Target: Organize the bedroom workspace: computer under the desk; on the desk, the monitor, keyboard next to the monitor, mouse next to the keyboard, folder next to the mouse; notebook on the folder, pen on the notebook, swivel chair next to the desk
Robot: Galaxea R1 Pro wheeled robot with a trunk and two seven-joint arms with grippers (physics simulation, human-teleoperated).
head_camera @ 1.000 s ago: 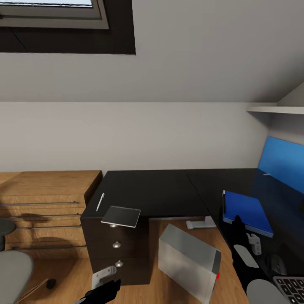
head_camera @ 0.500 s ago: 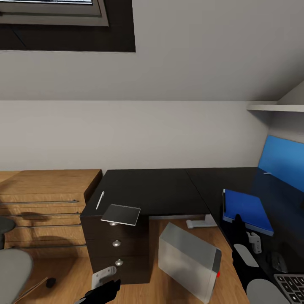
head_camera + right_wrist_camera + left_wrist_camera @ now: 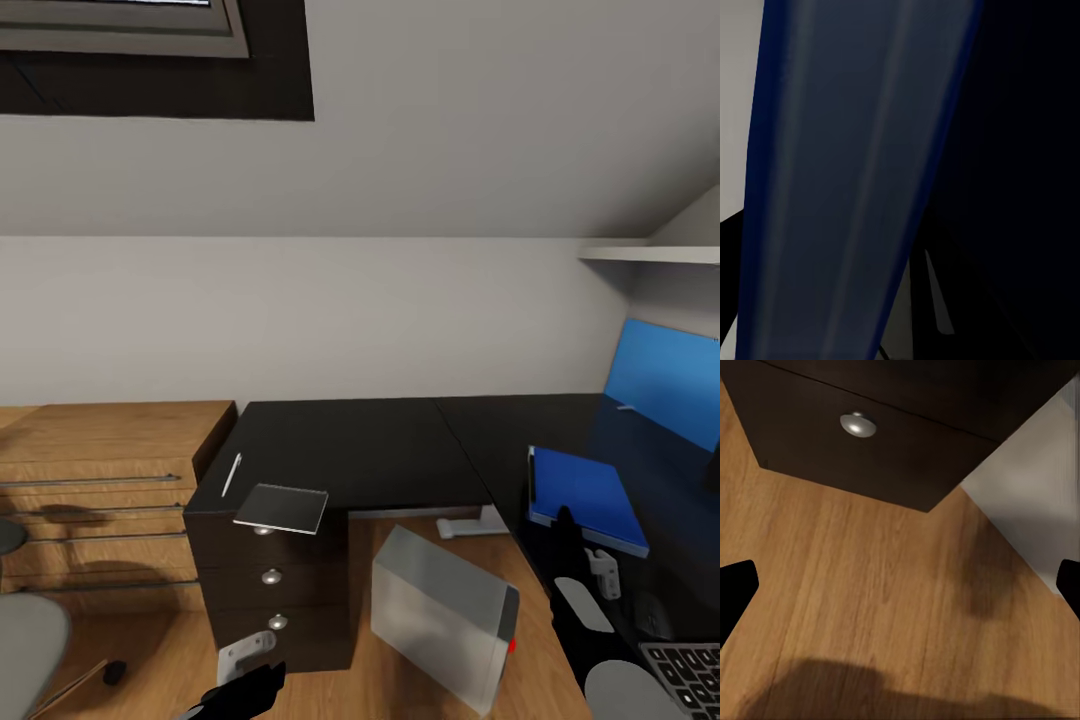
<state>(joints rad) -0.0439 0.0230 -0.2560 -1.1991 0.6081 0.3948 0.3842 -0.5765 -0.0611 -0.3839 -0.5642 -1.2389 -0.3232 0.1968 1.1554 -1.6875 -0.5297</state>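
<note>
Seen from the head: long L-shaped glossy black counter (image 3: 380,450) against the grey wall, its dark three-drawer unit (image 3: 270,590) at the near left end. On that end, slim white pen (image 3: 231,474) lying just beside a thin small grey notebook (image 3: 282,508), whose near edge sticks out past the counter's rim. At the right wing, flat bright blue folder (image 3: 585,497) at the right gripper, near a blue wall panel (image 3: 665,380). Cut off by the frame's lower right corner: slim black keyboard (image 3: 690,675), only a corner of keys visible. Below the counter's inner corner, plain light grey-white computer tower (image 3: 440,615) tilted on the light wood plank floor (image 3: 150,650), near the counter's white leg foot (image 3: 470,523). At the far left edge, a sliver of grey upholstered swivel chair (image 3: 25,640), mostly out of frame. Low light-wood cabinets (image 3: 100,480) left of the drawer unit.

Left gripper (image 3: 900,592) low before the drawers, fingers (image 3: 735,592) spread wide, nothing between them, over bare floor. Right gripper (image 3: 565,540) above the counter at the folder; fingers' spacing and whether they hold it impossible to tell, wrist view too dark and blurred.
</note>
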